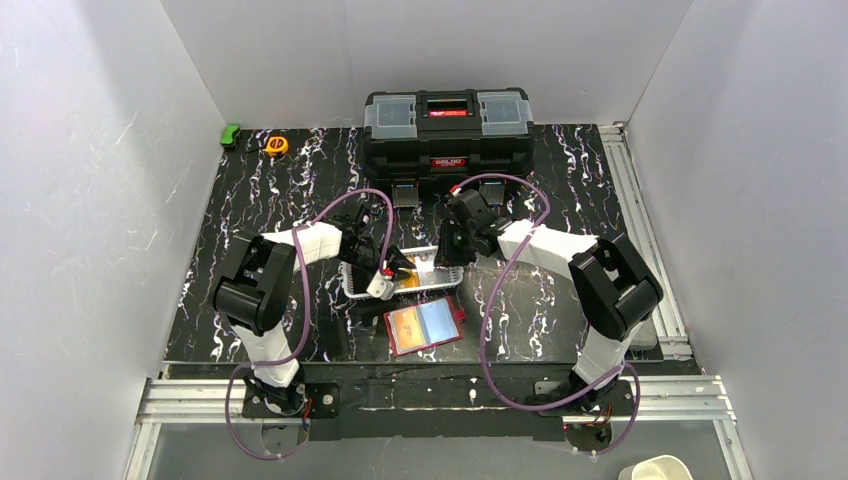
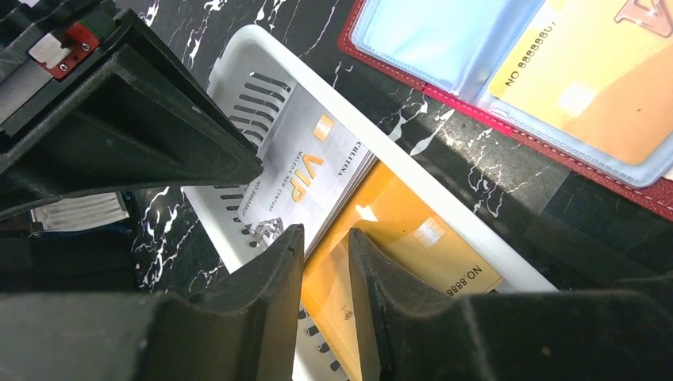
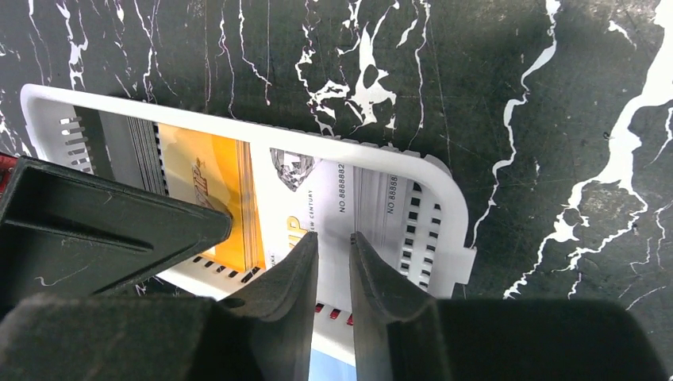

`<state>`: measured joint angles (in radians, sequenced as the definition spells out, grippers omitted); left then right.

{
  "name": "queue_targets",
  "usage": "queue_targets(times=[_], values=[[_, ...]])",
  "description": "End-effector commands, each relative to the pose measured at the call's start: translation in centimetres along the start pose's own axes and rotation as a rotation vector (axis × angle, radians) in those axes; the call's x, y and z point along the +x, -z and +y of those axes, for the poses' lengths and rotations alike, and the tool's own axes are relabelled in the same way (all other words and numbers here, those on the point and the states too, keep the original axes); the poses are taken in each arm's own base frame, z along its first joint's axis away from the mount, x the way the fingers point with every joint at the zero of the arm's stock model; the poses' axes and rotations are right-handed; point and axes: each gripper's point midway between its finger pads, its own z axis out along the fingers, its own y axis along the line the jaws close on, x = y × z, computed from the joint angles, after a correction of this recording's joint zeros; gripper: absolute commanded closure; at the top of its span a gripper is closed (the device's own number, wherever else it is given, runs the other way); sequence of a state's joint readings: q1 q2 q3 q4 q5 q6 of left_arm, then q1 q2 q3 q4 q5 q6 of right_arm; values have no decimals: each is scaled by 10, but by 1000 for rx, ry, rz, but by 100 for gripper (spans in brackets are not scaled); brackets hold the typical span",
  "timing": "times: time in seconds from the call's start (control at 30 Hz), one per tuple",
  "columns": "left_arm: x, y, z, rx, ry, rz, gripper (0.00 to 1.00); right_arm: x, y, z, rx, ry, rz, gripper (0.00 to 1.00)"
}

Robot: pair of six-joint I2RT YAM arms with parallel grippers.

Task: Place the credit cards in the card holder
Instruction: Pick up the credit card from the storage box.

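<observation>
Left pincer (image 2: 325,238) hangs over the white basket (image 2: 444,208), jaws a narrow gap apart with an orange card (image 2: 413,246) showing between them; whether it pinches, I cannot tell. A silver card (image 2: 317,159) lies beside it in the basket. The red holder (image 1: 425,325) lies open on the tabletop (image 1: 600,200), just beside the basket. Right pincer (image 3: 334,238), slightly spread and empty, hovers over the silver card

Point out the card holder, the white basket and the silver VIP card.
card holder (image 1: 424,325): top view, open pocket spread
white basket (image 3: 452,238): right wrist view, slotted end wall
silver VIP card (image 2: 309,171): left wrist view, gold VIP lettering
</observation>
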<state>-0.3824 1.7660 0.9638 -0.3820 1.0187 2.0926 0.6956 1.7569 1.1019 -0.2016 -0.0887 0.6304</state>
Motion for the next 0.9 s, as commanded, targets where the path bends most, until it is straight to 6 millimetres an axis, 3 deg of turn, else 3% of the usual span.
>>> queue_targets(times=[0.0,0.1,0.23,0.47,0.87], values=[[-21,-3,30,-36,-617,-48,73,-11,-1,5,-50,-35,-23,71],[-19,-5,30,-40,-657,-27,73,-12,0,2,-73,-64,-18,68],[-5,-15,35,-112,-852,51,73,-16,1,2,-107,-88,-21,67],[-2,-18,20,-80,-894,109,77,-16,-2,7,-139,-111,0,66],[-4,-17,18,-75,-892,116,80,-8,-11,0,-122,-133,27,66]])
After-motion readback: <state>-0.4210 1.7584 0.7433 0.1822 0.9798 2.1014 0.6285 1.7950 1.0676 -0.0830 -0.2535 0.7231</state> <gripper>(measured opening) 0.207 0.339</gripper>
